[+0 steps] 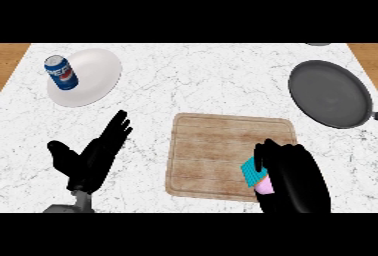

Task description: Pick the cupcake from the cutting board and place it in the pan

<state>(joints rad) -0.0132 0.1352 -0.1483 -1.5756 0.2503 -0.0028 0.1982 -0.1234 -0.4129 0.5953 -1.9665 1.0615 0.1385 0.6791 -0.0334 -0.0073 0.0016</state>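
A wooden cutting board [221, 150] lies in the lower middle of the marble counter. At its lower right corner my right hand [291, 175] curls round the cupcake [256, 176], of which only a teal wrapper and a bit of pink frosting show. The dark grey pan [328, 93] sits at the far right, apart from the board. My left hand [92, 157] rests open at the lower left with fingers pointing up, holding nothing.
A white plate [92, 82] at the upper left carries an upright blue soda can [60, 73]. Wooden floor shows past the counter's left and right edges. Bare counter lies between the board and the pan.
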